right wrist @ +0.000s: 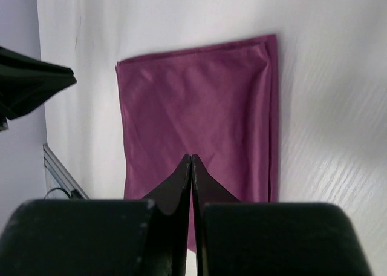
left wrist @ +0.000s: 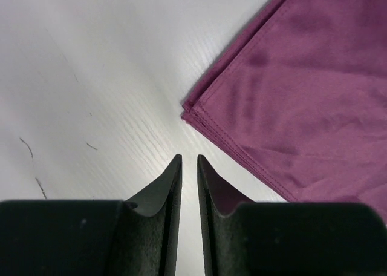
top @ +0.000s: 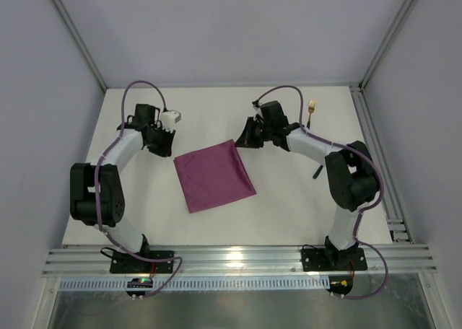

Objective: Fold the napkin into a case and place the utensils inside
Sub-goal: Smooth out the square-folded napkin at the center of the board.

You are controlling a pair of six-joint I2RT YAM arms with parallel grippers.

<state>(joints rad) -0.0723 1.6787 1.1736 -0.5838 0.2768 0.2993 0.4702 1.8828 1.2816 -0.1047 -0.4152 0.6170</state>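
Top external: folded napkin (top: 214,176) lies flat; left gripper (left wrist: 188,158) barely parted, empty; right gripper (right wrist: 191,157) pressed closed, possibly touching it.

Folded magenta napkin (top: 214,175) mid-table — fork (top: 311,110) far-right

The napkin (left wrist: 302,94) is woven cloth, magenta-purple, with a soft low sheen and a stitched hem. The worktop (left wrist: 91,76) is white and matt, with fine wood-like grain, a few dark scuffs and one glare patch. On the left hand (left wrist: 188,161) and right hand (right wrist: 191,158), the fingers are black, smooth, dull and plastic-looking. The fork (top: 312,107) has a gold head with a metallic shine. The rails (top: 238,257) are silvery ribbed metal.
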